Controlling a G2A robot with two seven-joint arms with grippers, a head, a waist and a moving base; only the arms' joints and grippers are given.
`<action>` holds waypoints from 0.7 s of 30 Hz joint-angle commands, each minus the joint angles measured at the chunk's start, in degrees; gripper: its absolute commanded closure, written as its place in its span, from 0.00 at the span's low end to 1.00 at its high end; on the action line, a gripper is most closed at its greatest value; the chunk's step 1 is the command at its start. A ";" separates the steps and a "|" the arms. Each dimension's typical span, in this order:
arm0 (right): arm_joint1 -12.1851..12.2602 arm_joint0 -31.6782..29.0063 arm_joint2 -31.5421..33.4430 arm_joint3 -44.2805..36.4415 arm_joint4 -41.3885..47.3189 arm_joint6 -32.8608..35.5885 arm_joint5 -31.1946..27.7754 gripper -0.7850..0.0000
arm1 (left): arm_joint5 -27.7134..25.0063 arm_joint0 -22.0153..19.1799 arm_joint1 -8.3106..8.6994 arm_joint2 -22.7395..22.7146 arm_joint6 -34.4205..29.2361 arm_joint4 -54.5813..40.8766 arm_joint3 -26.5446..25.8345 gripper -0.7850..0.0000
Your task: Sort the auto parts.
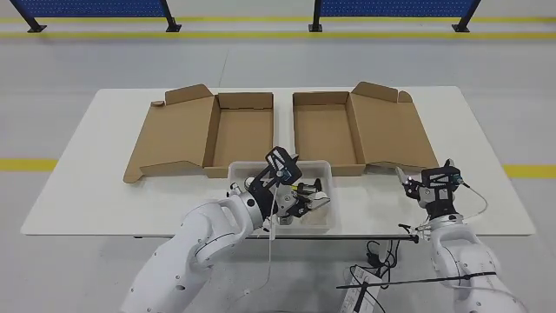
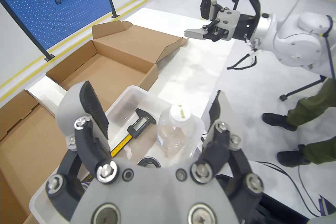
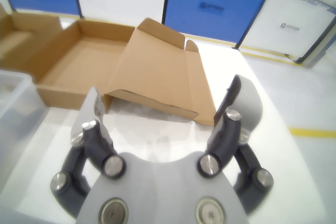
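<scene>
Standing in clear bin (image 2: 123, 93), plastic bottle (image 2: 174, 133) looks light, smooth and squashable; best gripped round body below white cap. Rigid digital caliper (image 2: 139, 125) lies beside it. Left gripper (image 2: 155, 99) hovers above, fingers wide apart, empty. Right gripper (image 3: 164, 87) equally spread, empty, near open cardboard box (image 3: 86, 59).

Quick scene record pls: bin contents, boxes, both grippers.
bin: clear, at the front edge of the table, centre
in bin: caliper, bottle, round metal part
boxes: left box and right box, open, behind the bin, lids folded outward
left gripper: open, over the bin, holding nothing
right gripper: open, over the table by the right box's lid, holding nothing
</scene>
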 commanded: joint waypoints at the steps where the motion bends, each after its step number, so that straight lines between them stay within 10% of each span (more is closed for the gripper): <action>1: 0.00 0.00 0.00 0.00 0.00 0.00 0.00 0.00 | 0.00 0.00 0.00 0.00 0.00 0.00 0.00 0.00; 21: 0.00 0.00 0.00 0.00 0.00 0.00 0.00 0.00 | 2.55 -4.90 -1.94 7.96 -0.87 -3.16 6.82 0.00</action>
